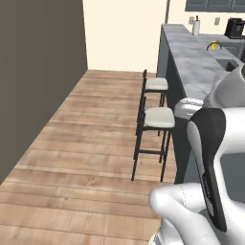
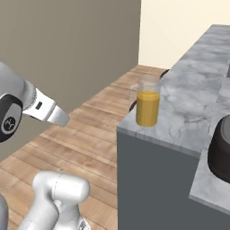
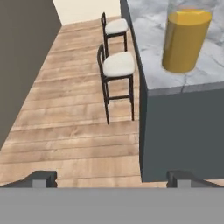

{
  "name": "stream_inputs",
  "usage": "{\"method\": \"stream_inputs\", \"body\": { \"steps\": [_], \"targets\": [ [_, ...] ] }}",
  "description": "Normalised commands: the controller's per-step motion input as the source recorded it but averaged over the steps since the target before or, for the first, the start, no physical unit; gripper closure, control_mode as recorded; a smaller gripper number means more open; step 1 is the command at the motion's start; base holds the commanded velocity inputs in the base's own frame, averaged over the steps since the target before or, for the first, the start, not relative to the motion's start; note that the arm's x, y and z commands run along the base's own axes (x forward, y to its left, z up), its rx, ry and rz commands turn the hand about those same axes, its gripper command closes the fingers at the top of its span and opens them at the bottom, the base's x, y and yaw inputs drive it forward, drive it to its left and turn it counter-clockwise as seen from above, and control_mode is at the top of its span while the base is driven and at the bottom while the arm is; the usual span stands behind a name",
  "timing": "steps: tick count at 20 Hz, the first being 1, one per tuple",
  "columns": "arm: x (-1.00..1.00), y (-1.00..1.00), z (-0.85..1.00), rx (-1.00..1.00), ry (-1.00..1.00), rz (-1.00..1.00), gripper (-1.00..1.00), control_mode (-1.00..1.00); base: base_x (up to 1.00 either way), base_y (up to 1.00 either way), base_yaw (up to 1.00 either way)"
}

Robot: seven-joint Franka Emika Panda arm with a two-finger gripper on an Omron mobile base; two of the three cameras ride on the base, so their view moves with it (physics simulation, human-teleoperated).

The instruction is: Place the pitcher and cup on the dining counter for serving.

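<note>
The pitcher is tall and clear, filled with yellow-orange liquid. It stands upright near the corner of the dining counter, on the grey-white marble top. In the hand view the pitcher is up and to the right on the dining counter. My gripper hangs off the counter's end, well short of the pitcher and over the wooden floor, open with nothing between its fingertips. A small yellow thing that looks like the cup sits far along the lower worktop behind the dining counter.
Two dark bar stools with pale seats stand along the counter's front. A dark wall closes the left side beyond the wooden floor. A dark round appliance sits on the lower worktop. A black machine stands at the back.
</note>
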Motion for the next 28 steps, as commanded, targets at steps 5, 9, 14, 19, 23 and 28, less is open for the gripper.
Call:
{"method": "stream_inputs", "body": {
  "steps": [5,9,14,19,23,28],
  "targets": [
    [0.0,0.0,0.0,0.0,0.0,0.0,-1.0,1.0,-1.0,-0.33,0.01],
    [0.0,0.0,0.0,0.0,0.0,0.0,-1.0,1.0,-1.0,-1.0,-0.05],
    [0.0,0.0,0.0,0.0,0.0,0.0,-1.0,1.0,-1.0,-1.0,-0.1],
    [0.0,0.0,0.0,0.0,0.0,0.0,-1.0,1.0,-1.0,-1.0,-0.08],
    [0.0,0.0,0.0,0.0,0.0,0.0,-1.0,1.0,-0.97,-1.0,-0.04],
    [0.0,0.0,0.0,0.0,0.0,0.0,-1.0,1.0,-0.42,-1.0,-0.1]
  ]
}}
